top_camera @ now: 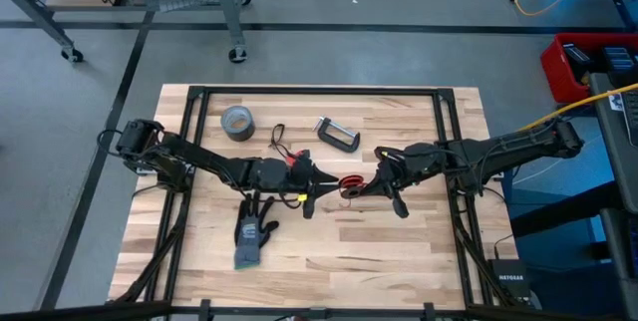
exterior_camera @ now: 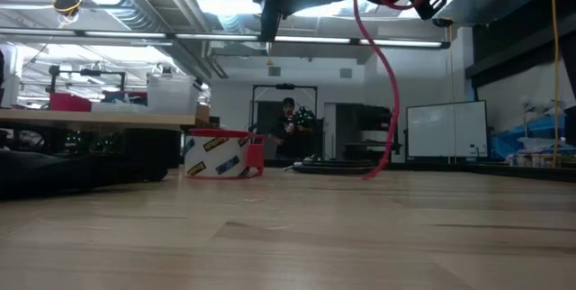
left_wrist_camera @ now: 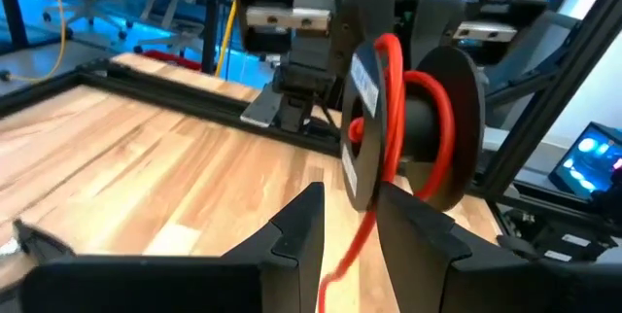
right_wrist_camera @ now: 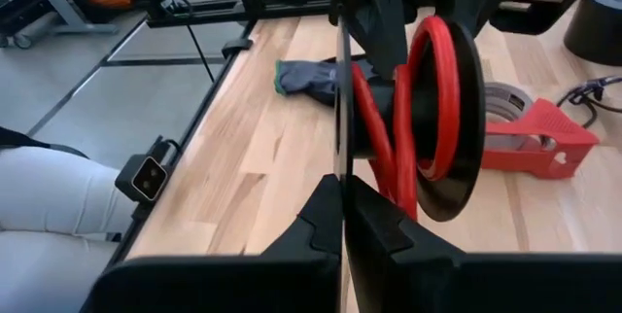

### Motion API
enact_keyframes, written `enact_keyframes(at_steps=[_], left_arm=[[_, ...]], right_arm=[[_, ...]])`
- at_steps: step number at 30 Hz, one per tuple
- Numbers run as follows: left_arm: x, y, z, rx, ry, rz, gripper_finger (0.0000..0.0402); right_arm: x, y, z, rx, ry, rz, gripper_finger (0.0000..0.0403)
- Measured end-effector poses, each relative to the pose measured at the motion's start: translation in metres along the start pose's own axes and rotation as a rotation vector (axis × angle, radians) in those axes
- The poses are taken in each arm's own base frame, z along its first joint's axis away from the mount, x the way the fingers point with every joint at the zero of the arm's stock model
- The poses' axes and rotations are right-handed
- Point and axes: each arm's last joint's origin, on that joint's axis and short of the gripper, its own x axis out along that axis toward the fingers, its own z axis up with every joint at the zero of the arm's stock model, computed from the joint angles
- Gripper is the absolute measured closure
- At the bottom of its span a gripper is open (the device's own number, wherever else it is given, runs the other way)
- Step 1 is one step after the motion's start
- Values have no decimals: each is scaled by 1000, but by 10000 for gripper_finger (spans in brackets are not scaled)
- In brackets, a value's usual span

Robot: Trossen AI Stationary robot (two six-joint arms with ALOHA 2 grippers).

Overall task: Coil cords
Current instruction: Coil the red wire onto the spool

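A black spool [left_wrist_camera: 428,128] wound with the red cord [right_wrist_camera: 434,60] hangs in the air over the table's middle, between my two grippers. My right gripper [right_wrist_camera: 342,191] is shut on the spool and comes from the right [top_camera: 379,186]. My left gripper [left_wrist_camera: 350,211] is open just left of the spool [top_camera: 311,199]. The cord's loose tail [left_wrist_camera: 352,245] runs down between its fingers. In the low view the tail [exterior_camera: 387,83] hangs down to the tabletop. The looped black cord [top_camera: 277,140] lies on the table at the far left of centre. My right gripper pinches the thin rim of one spool flange [right_wrist_camera: 341,162] between its two fingers, which come roughly level from the table's right side. The spool is lifted clear of the table with its axle level. The red cord's tail hangs slack below it.
A grey duct-tape roll [top_camera: 237,122] and a C-clamp [top_camera: 337,134] lie toward the far edge. A red tape dispenser [right_wrist_camera: 539,128] sits near the left gripper. A dark glove [top_camera: 255,236] lies near the front left. A person's light-clad leg [right_wrist_camera: 49,206] shows beside the table.
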Motion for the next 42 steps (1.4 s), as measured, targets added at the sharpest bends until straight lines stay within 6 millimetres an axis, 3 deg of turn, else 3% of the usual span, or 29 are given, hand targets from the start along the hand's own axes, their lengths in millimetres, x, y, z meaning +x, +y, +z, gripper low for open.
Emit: enact_keyframes(at_steps=[17, 32, 39, 42], left_arm=[[0, -3, 9, 45, -97, -24, 314], [0, -2, 8, 43, -79, -23, 315], [0, -3, 8, 67, -85, -27, 388], [0, -3, 8, 62, -83, -25, 395]], right_arm=[[4, -1, -2, 2, 17, 1, 398], [6, 0, 2, -5, -25, 36, 398], [6, 0, 3, -6, -30, 35, 397], [6, 0, 3, -4, -31, 24, 390]])
